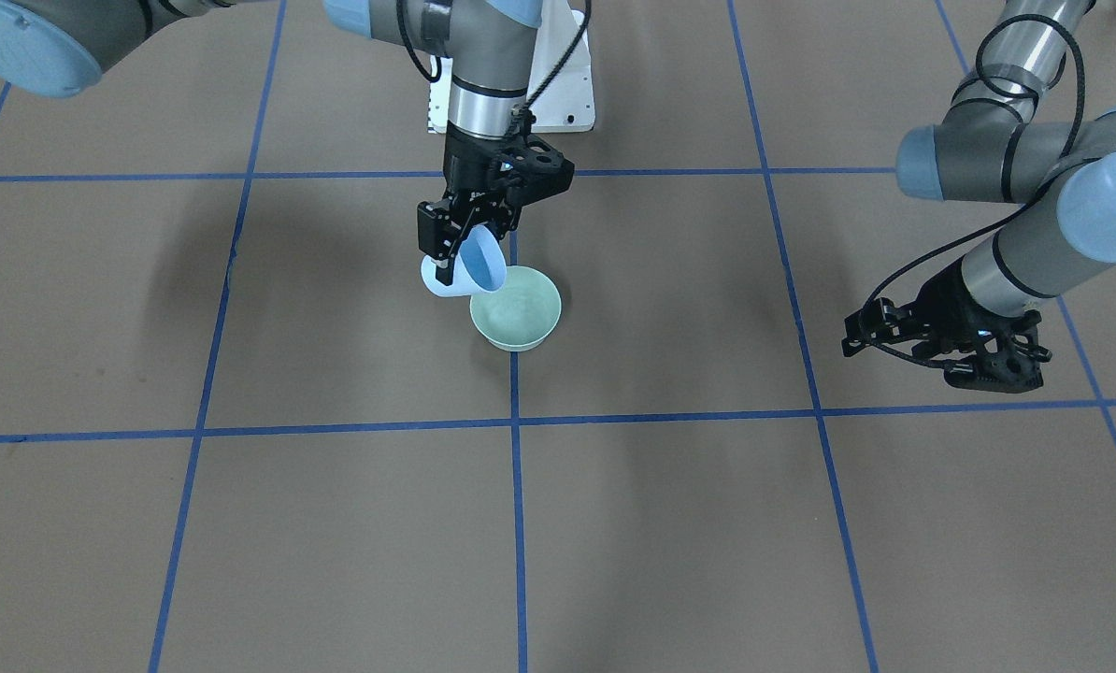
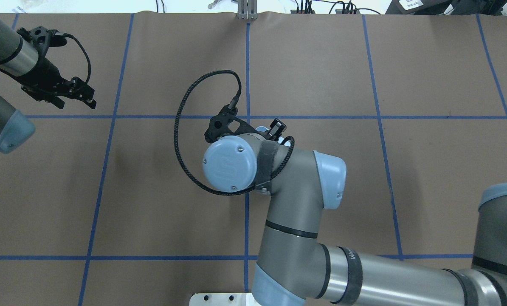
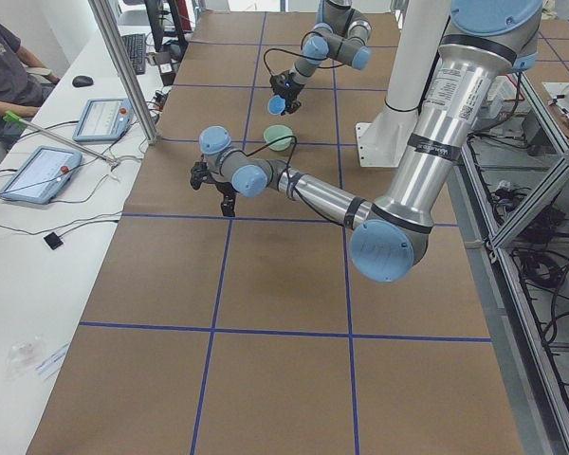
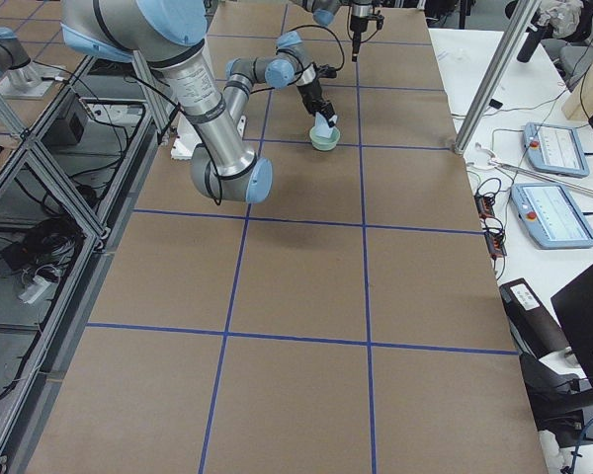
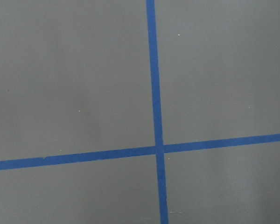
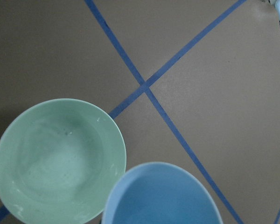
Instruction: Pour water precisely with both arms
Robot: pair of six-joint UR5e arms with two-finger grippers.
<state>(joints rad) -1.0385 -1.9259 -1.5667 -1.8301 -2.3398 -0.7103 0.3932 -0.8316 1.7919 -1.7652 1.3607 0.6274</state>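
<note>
Jaws of the right gripper [image 1: 465,252] gripped the sides of a blue cup [image 1: 483,264], tipped over a green bowl [image 1: 513,334] on the worktop [image 1: 334,523]. Pouring seemed underway or nearly finished; the left gripper [image 1: 862,336] hung well apart, jaws spread, empty.

Cup [image 1: 485,262] tilted over bowl [image 1: 521,316] standing on table [image 1: 708,523].

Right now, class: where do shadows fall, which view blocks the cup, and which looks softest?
Right wrist view: the blue cup sits so close its rim looks soft. Front-facing view: diffuse shadows on the brown table beside the green bowl. Overhead view: the right arm covers the bowl and most of the cup.
</note>
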